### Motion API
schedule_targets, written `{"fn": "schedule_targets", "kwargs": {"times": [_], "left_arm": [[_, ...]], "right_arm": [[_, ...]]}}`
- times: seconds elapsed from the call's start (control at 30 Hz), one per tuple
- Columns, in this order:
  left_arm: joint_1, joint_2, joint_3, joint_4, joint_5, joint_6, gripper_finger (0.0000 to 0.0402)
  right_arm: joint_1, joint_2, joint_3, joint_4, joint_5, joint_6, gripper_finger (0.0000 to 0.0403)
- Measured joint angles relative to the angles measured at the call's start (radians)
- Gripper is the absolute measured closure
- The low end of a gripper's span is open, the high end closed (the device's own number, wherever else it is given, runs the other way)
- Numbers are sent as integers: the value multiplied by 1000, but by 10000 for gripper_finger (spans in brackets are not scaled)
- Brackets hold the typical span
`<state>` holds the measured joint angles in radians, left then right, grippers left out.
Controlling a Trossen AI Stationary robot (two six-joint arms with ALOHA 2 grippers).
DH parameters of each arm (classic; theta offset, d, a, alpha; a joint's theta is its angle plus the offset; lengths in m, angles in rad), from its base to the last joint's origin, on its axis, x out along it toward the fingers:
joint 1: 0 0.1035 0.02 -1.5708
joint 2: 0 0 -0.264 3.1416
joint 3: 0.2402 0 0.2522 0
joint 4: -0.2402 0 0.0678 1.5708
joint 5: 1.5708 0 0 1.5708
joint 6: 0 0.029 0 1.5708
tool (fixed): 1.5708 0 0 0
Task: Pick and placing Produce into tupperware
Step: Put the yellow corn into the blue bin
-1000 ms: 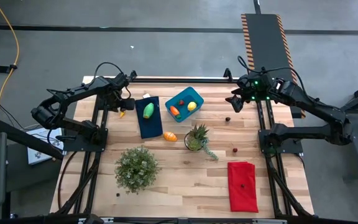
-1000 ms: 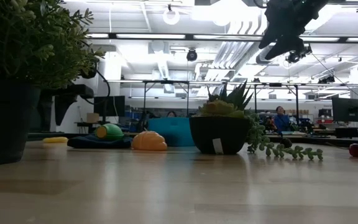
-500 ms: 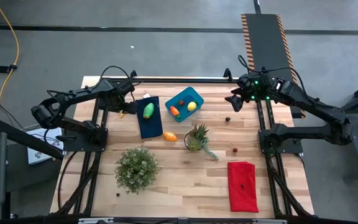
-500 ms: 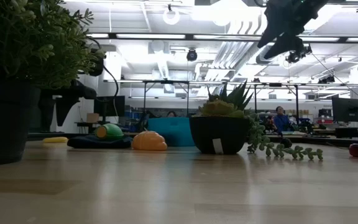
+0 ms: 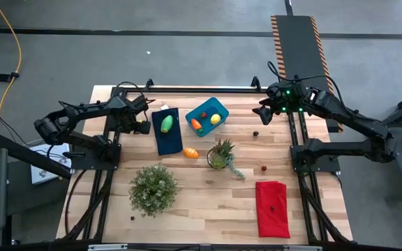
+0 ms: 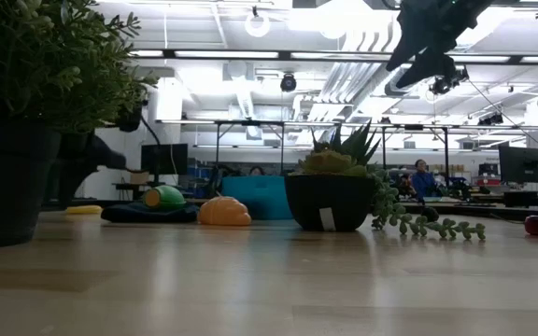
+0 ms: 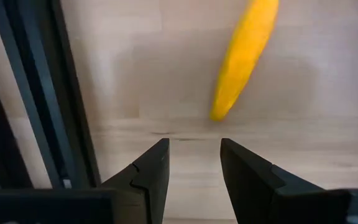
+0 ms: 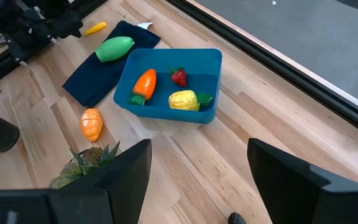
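A pale, plank-grained wooden bench (image 5: pixel 208 202) is seen from above. Near its far edge stands the tupperware (image 5: pixel 207 115), a smooth bright blue plastic tub with rounded corners and low walls. Inside it lie an orange carrot with green top (image 8: pixel 143 85), a knobbly yellow lemon (image 8: pixel 183 100) and a small red strawberry (image 8: pixel 179 76). Just beside the tub a flat dark blue cloth (image 5: pixel 166 132) is spread, and a glossy green oval (image 5: pixel 167 123) rests on it. A ribbed orange oval (image 5: pixel 191 153) lies on the bare wood just off the cloth's near corner, close to a spiky-leaved plant (image 5: pixel 220 155) in a small dark pot. A bushy potted plant (image 5: pixel 153 188) and a folded red cloth (image 5: pixel 272 208) are placed nearer the front.

The left end effector (image 7: pixel 193 158) is held low over the bench just beside the blue cloth, its dark fingers parted by a narrow gap and gripping nothing; a smooth, slender yellow piece (image 7: pixel 244 57) lies on the wood just beyond them. The right end effector (image 8: pixel 197 177) is held high over the bench's far right part, spread wide and empty.
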<state>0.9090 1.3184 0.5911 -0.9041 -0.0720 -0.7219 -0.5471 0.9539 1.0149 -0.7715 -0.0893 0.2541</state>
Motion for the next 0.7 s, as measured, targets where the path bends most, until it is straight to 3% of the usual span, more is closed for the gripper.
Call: {"fn": "schedule_targets", "kwargs": {"times": [0.33,0.7], "left_arm": [[-121,-9,0,83,-103,-34,270],[-124,-8,0,103,-149,-32,270]], "right_arm": [[0,0,0,21,-8,36,147],[0,0,0,37,-22,53,147]]}}
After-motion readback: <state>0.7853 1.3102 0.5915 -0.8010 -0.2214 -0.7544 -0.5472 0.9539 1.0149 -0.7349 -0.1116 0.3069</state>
